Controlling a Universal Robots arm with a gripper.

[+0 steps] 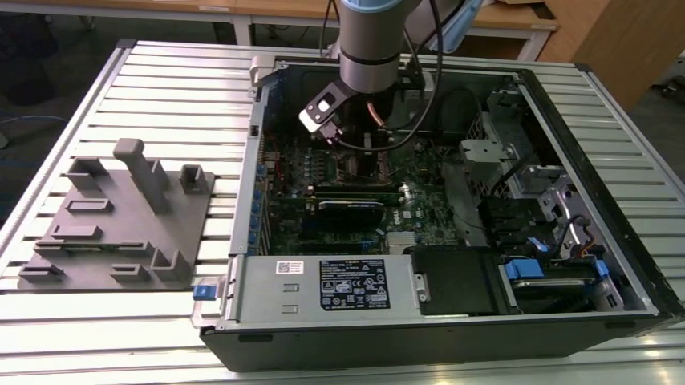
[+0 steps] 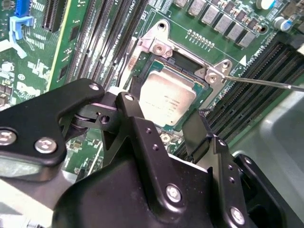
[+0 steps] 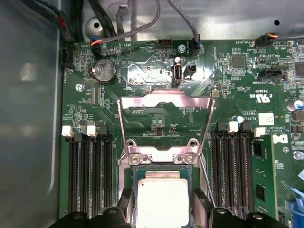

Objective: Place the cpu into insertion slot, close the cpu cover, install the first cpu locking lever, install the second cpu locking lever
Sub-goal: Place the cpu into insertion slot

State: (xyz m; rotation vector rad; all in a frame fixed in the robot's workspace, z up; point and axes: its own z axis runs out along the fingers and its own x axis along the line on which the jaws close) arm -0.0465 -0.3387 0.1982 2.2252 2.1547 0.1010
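Observation:
The cpu [image 3: 161, 190], a silver-topped square chip, lies flat in the insertion slot [image 2: 188, 64], whose dark rim shows along its edge. My gripper [image 3: 162, 202] straddles the cpu [image 2: 166, 97], one black finger [image 3: 126, 199] on each side with narrow gaps, so it is open. The cpu cover [image 3: 164, 100], a thin metal frame with a large window, stands swung up off the slot on its hinge. A thin locking lever [image 2: 266, 83] sticks out unlatched beside the slot. In the exterior view the gripper [image 1: 362, 148] reaches down into the open computer case [image 1: 599, 144].
Long black memory slots [image 3: 90, 171] flank the socket on both sides. Cables [image 3: 142, 26] run along the case wall beyond the board. A grey fixture plate [image 1: 118, 216] with posts lies at the exterior view's left. The power supply [image 1: 321, 285] sits at the case's front.

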